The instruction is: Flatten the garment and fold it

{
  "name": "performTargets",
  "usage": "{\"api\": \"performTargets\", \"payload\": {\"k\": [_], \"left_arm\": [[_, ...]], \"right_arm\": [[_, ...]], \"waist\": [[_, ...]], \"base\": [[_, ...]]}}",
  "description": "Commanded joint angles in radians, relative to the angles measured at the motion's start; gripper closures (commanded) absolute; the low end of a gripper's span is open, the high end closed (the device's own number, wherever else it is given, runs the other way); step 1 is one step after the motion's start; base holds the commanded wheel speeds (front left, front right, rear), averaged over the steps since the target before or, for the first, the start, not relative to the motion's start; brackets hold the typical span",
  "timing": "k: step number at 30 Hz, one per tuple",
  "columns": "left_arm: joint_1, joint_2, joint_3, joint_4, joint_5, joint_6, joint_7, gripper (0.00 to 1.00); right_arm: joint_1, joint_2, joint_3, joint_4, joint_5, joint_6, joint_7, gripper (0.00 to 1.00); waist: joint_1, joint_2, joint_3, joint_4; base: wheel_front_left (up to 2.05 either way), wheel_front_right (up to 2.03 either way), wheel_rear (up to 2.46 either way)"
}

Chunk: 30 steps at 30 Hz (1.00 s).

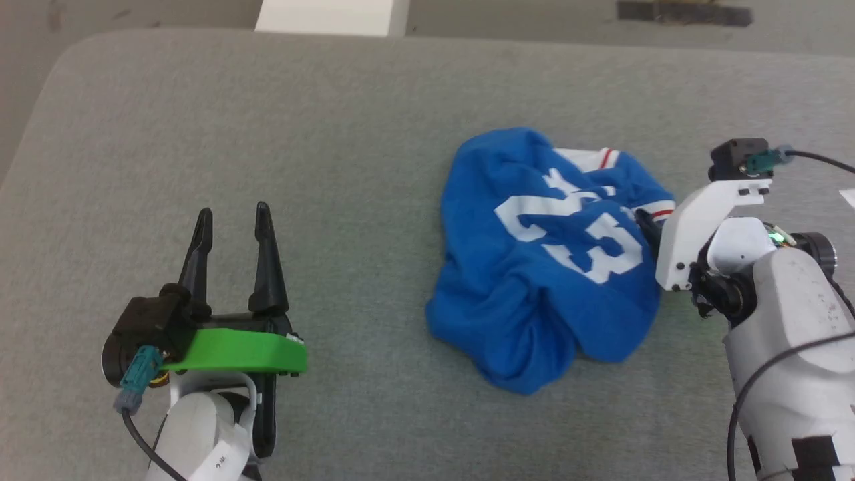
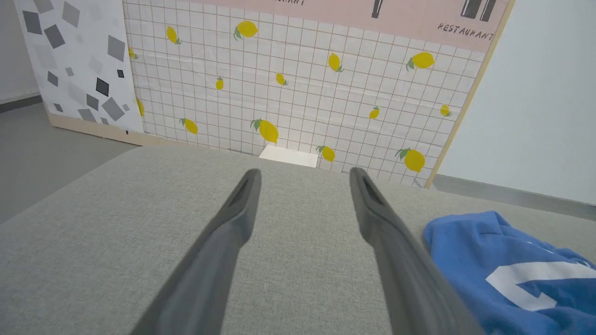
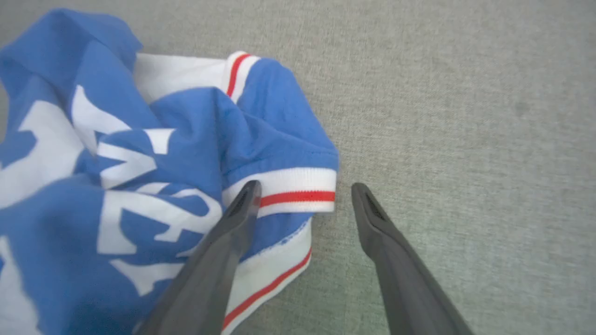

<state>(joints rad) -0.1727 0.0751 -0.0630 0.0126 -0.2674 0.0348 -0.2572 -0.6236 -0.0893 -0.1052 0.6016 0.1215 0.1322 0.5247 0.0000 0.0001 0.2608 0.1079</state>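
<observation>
The garment (image 1: 544, 260) lies crumpled in a heap on the grey cushion, royal blue with white numerals on top and a red-striped white trim at its right side. My right gripper (image 3: 305, 188) is open at that edge: one finger rests over the striped white band (image 3: 298, 190), the other is over bare fabric surface. From the head camera my right gripper's fingers (image 1: 646, 224) are mostly hidden behind the white wrist mount. My left gripper (image 1: 232, 217) stands open, well to the left of the garment (image 2: 517, 274), with nothing between its fingers.
The grey cushioned surface (image 1: 334, 133) has a rounded far-left corner. Beyond it stand a white block (image 2: 288, 156) and a lemon-patterned tile panel (image 2: 302, 79). A black cable (image 1: 818, 159) loops off my right wrist.
</observation>
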Motion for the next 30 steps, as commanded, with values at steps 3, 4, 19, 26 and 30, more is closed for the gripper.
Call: {"api": "performTargets", "payload": {"k": [3,4,19,26,30], "left_arm": [[-0.015,-0.013,0.017,-0.006,0.018,-0.015,-0.004,0.00],[-0.015,-0.015,0.021,-0.003,0.020,-0.020,-0.004,0.00],[0.055,-0.024,0.074,0.052,0.054,-0.056,-0.004,0.00],[0.096,-0.024,0.082,0.058,0.063,-0.067,-0.004,0.00],[0.105,-0.024,0.081,0.062,0.064,-0.071,-0.004,0.00]], "right_arm": [[-0.037,-0.012,0.015,0.046,0.018,-0.002,0.060,0.00],[-0.042,-0.009,0.013,0.057,0.041,-0.002,0.075,0.00],[0.116,-0.074,-0.141,-0.119,0.048,-0.002,-0.170,1.00],[0.223,-0.051,-0.333,-0.387,-0.109,-0.002,-0.171,1.00],[0.264,-0.013,-0.297,-0.568,-0.135,-0.002,-0.153,1.00]], "waist": [[0.0000,-0.0001,0.059,0.061],[0.0000,-0.0001,0.059,0.063],[0.0000,-0.0001,-0.116,0.002],[0.0000,-0.0001,-0.165,-0.024],[0.0000,-0.0001,-0.177,-0.029]], "base": [[0.00,0.00,0.00],[0.00,0.00,0.00],[0.00,0.00,0.00],[0.00,0.00,0.00],[0.00,0.00,0.00]]}}
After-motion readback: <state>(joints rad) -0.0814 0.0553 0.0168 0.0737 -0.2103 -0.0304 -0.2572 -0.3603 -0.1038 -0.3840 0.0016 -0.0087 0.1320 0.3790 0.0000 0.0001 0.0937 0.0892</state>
